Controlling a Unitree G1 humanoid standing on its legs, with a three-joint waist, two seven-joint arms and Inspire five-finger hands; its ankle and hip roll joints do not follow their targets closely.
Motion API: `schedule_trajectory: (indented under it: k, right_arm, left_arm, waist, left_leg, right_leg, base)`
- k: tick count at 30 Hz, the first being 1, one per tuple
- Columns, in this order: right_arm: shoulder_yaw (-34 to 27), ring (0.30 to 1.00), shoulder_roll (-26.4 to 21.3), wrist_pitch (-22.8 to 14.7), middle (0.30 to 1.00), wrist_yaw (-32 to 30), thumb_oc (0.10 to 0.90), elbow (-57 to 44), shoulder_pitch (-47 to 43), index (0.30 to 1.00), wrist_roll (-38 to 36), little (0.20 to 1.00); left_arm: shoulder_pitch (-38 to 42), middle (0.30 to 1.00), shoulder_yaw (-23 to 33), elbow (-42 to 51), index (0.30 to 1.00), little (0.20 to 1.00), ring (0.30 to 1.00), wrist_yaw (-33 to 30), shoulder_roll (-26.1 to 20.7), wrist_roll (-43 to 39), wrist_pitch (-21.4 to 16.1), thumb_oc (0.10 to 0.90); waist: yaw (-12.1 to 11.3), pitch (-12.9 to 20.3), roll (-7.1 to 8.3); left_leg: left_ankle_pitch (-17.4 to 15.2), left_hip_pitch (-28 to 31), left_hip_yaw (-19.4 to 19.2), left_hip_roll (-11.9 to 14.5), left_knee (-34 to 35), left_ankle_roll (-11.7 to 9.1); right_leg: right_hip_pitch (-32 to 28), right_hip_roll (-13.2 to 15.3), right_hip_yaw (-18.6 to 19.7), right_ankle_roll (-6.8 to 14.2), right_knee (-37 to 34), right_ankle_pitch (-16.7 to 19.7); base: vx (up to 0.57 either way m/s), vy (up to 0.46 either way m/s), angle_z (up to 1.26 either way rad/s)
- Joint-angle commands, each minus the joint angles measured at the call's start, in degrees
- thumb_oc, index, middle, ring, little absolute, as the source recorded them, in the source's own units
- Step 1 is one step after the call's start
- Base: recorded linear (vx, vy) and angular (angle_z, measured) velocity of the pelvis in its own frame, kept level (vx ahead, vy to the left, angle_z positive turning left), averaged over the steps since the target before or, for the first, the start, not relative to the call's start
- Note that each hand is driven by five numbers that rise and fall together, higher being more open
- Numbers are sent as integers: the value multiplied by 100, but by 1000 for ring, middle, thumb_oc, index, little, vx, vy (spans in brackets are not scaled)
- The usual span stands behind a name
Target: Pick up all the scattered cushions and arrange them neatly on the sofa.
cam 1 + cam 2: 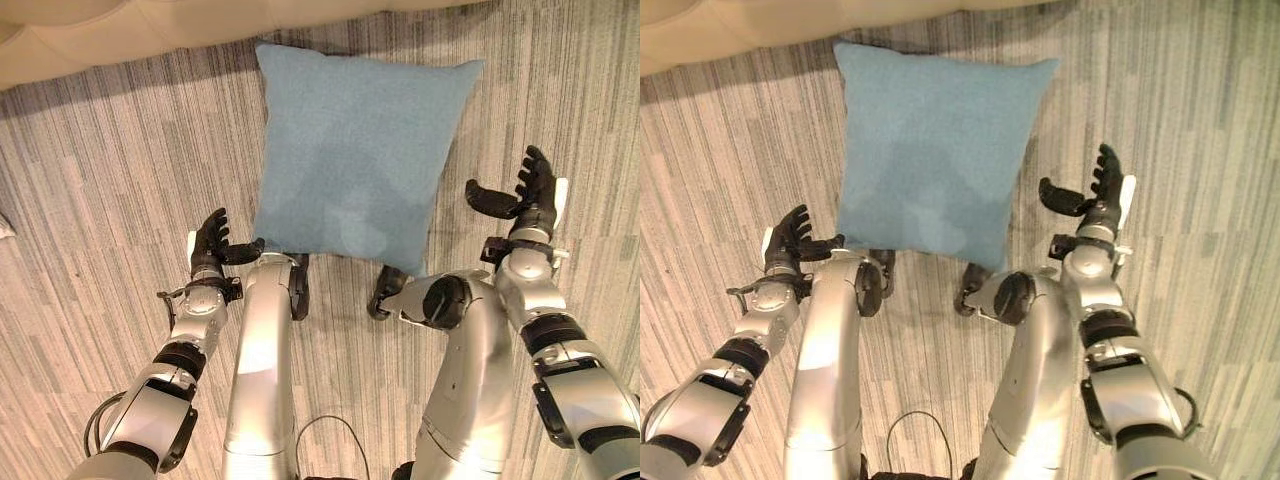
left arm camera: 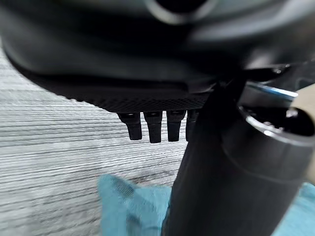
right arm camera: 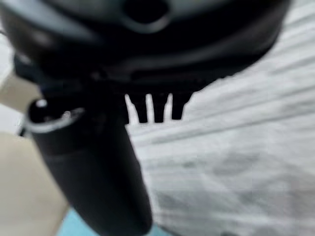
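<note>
A square blue cushion (image 1: 360, 150) lies flat on the striped carpet just in front of the beige sofa (image 1: 150, 30). My left hand (image 1: 212, 243) is open at the cushion's near left corner, its thumb reaching to the corner's edge. In the left wrist view that corner of the cushion (image 2: 128, 206) shows past the straight fingers (image 2: 147, 125). My right hand (image 1: 530, 195) is open to the right of the cushion, a short gap away, thumb pointing toward it. Neither hand holds anything.
The sofa's front edge runs along the far side of the scene. Striped grey carpet (image 1: 100, 170) spreads to both sides of the cushion. A small pale object (image 1: 5, 225) pokes in at the left edge.
</note>
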State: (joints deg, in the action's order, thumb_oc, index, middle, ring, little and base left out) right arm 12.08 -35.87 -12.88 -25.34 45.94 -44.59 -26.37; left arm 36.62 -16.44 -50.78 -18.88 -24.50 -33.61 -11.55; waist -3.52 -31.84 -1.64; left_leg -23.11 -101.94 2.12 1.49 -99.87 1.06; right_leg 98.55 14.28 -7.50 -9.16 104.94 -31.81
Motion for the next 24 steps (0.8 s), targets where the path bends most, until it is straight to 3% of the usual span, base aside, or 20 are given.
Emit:
schedule_trajectory:
  k: [1,2,8,14,17,19,24]
  right_arm:
    - [92,900,299,-528,900,-114,800,-562,628,900,-496,900]
    - [238,900,317,-615,900,72,800,-628,550,900,-863,900]
    - [900,900,321,-523,900,471,800,-764,248,900,-1315,900]
    - [1421,900,227,-383,900,663,800,-861,-134,900,-1445,900]
    - [2462,900,-461,101,900,1067,800,-280,-1273,900,-1384,900]
    - [2681,900,-605,170,900,1144,800,-164,-1503,900,-1345,900]
    - [4215,900,-1487,437,900,1915,800,255,-2928,900,-1427,900]
  left_arm:
    - [-195,900,64,251,900,900,900,-307,-332,-73,-411,800]
    - [-131,900,-23,279,900,900,900,-273,-374,-184,-408,800]
    - [28,900,-302,295,900,900,900,-218,-483,-377,-375,800]
    - [240,900,-607,371,900,900,900,-199,-587,-376,-330,800]
    - [884,900,-1201,203,900,900,900,21,-1078,-349,-212,800]
    - [1010,900,-1323,179,900,900,900,77,-1222,-329,-171,800]
    - [2043,900,-2191,-232,900,900,900,565,-1839,-433,-68,800]
  waist:
    - [64,206,19]
    - [41,205,54]
    - [-26,205,153]
    - [-48,205,148]
    - [-128,205,27]
    - [-155,205,1]
    - [-235,205,-127]
  left_leg:
    - [-860,1198,-200,-118,493,280]
    - [-1019,1198,-244,-106,250,302]
    - [-1439,1198,-223,-76,-448,290]
    - [-1549,1198,-203,-95,-745,243]
    - [-1560,1198,-104,-104,-970,159]
    - [-1571,1198,-66,-109,-1011,146]
    - [-1739,1198,83,-99,-1531,68]
  right_leg:
    - [-1127,-102,298,262,-970,-101]
    - [-1072,-130,403,237,-696,-202]
    - [-864,-197,732,197,114,-477]
    - [-860,-209,914,157,453,-566]
    - [-859,-135,1013,161,696,-593]
    - [-859,-133,1021,157,760,-607]
    - [-859,-10,1055,123,1314,-846]
  base:
    - [158,-4,-11]
    - [145,1,-6]
    - [101,10,-14]
    - [25,-3,0]
    - [0,0,0]
    - [-5,-13,3]
    - [-21,-41,10]
